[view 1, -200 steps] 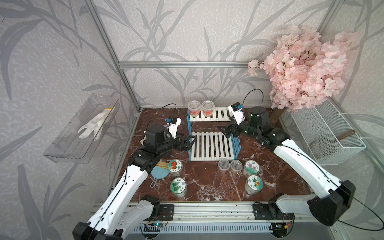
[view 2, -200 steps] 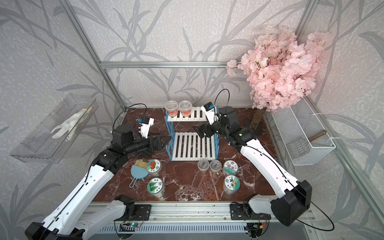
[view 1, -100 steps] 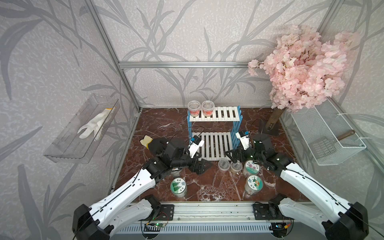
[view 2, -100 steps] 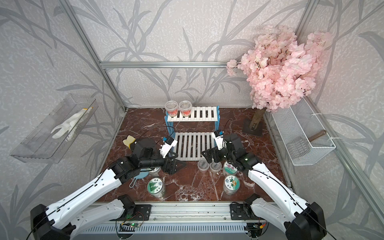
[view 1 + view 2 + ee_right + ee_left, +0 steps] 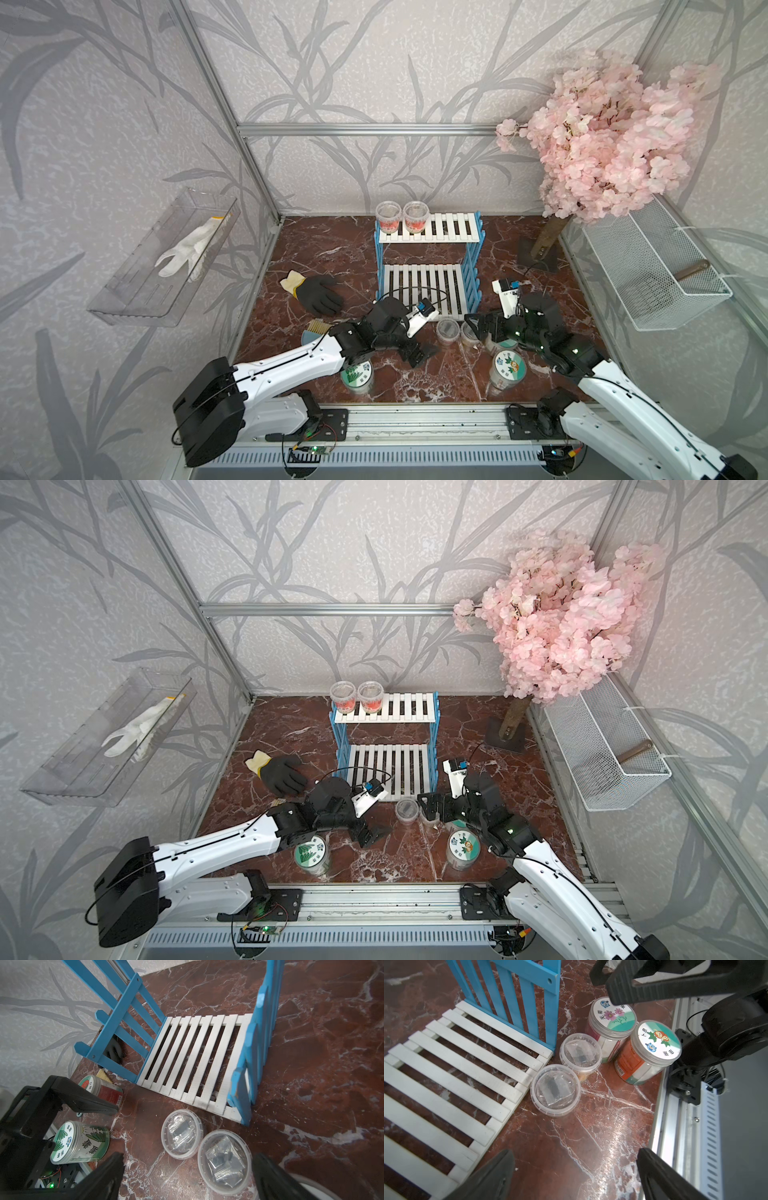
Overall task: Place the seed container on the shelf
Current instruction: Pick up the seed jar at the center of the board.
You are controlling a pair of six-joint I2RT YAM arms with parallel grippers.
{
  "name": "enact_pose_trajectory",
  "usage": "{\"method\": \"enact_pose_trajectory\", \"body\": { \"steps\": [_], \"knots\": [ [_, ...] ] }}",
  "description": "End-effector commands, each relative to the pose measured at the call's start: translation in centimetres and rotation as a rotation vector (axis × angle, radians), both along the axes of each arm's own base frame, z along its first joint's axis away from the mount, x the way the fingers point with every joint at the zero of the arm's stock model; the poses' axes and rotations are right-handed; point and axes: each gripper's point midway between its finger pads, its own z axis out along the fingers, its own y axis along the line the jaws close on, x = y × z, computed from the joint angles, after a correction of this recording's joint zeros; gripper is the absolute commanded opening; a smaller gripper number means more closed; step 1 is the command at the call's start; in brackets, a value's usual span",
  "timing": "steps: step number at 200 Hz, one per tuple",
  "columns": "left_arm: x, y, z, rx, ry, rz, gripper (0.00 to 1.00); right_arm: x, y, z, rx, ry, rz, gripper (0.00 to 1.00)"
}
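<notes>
Two clear lidded seed containers stand on the marble just in front of the shelf [image 5: 422, 286], the blue-sided rack with white slatted tiers. In the right wrist view they are the farther tub [image 5: 182, 1133] and the nearer tub [image 5: 224, 1160]. My right gripper [image 5: 188, 1156] is open low over them, and the nearer tub sits below its fingers, ungripped. My left gripper [image 5: 575, 1153] is open over bare marble, short of the tubs [image 5: 555, 1089]. Two more tubs [image 5: 402, 216] stand on the top tier.
Printed-lid jars stand near the front edge [image 5: 357, 374] [image 5: 509, 365], one more under the right arm. A black glove [image 5: 320, 293] lies left of the shelf. A clear wall tray [image 5: 166, 266], a mesh basket [image 5: 656, 266] and a pink blossom tree [image 5: 602, 137] line the sides.
Both arms have dropped low in front of the shelf, by the two floor tubs. The black glove is now uncovered. Both grippers stay open.
</notes>
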Motion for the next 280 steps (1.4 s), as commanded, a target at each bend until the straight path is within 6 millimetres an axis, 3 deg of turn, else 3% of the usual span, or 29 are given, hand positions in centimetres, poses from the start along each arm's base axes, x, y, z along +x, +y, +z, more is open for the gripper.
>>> {"method": "enact_pose_trajectory", "body": {
  "steps": [1,47,115,178,280],
  "knots": [
    [1.2,-1.5,0.3,0.002,-0.193,-0.086,1.00,-0.3,-0.4,-0.1,0.028,0.003,-0.036,0.99],
    [2.6,-3.2,-1.7,0.055,-0.247,-0.136,1.00,-1.4,0.2,-0.1,0.037,0.003,0.037,0.99],
    [4.8,-5.2,-3.9,0.033,-0.171,-0.100,1.00,-3.2,1.4,-2.3,0.003,0.124,0.156,1.00],
    [5.7,-5.8,-5.1,0.032,-0.120,-0.092,0.99,-2.8,0.8,-3.5,-0.034,0.138,0.123,0.99],
    [5.8,-6.6,-6.5,0.064,-0.048,-0.121,0.98,-2.5,0.7,-3.6,-0.030,0.125,0.107,0.99]
  ]
}}
